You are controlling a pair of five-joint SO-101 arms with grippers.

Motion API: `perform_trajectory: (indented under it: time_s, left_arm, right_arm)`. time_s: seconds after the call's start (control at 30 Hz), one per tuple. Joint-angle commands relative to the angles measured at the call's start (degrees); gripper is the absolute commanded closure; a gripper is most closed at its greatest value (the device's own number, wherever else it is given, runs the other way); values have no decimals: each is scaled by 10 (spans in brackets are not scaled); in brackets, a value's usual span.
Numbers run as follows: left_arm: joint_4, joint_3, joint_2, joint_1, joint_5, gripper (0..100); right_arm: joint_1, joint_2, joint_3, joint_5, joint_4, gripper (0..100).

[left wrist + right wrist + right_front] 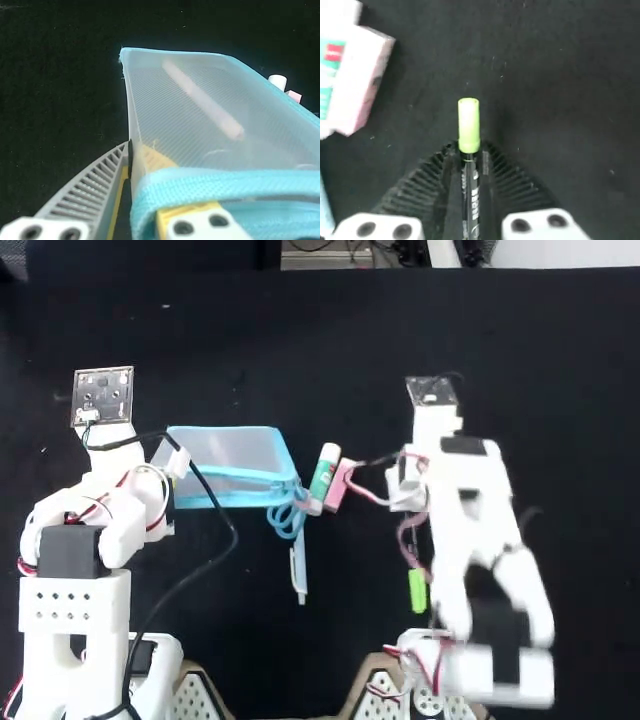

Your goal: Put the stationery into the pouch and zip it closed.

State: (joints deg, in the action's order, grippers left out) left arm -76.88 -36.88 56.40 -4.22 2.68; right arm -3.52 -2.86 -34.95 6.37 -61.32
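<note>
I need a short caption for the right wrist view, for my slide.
The right hand, shut on a green-capped pen; a pink eraser lies nearby on the black table.

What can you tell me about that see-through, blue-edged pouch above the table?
The pouch is a flat rectangular bag of translucent, mesh-textured plastic trimmed with a light blue fabric band, with a blue cord loop at one corner. It is held up above the black table. The left end effector is clamped on its banded edge, one finger outside the wall and one apparently inside. A pale stick-shaped item shows through the wall, apparently inside it.
</note>
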Motion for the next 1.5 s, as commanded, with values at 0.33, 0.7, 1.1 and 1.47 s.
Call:
perform_trajectory:
  time_s: [0.33, 0.7, 1.1, 1.47]
  left_arm:
    - [6, 10, 9, -7, 1, 970]
    - [5, 10, 11, -7, 1, 970]
    - [5, 10, 11, -7, 1, 970]
    - [5, 10, 11, -7, 1, 970]
  right_arm:
    - [-7, 268, 381, 3, -217, 891]
    - [9, 374, 464, 4, -254, 805]
    - [21, 432, 481, 47, -258, 972]
    - [46, 168, 487, 48, -393, 988]
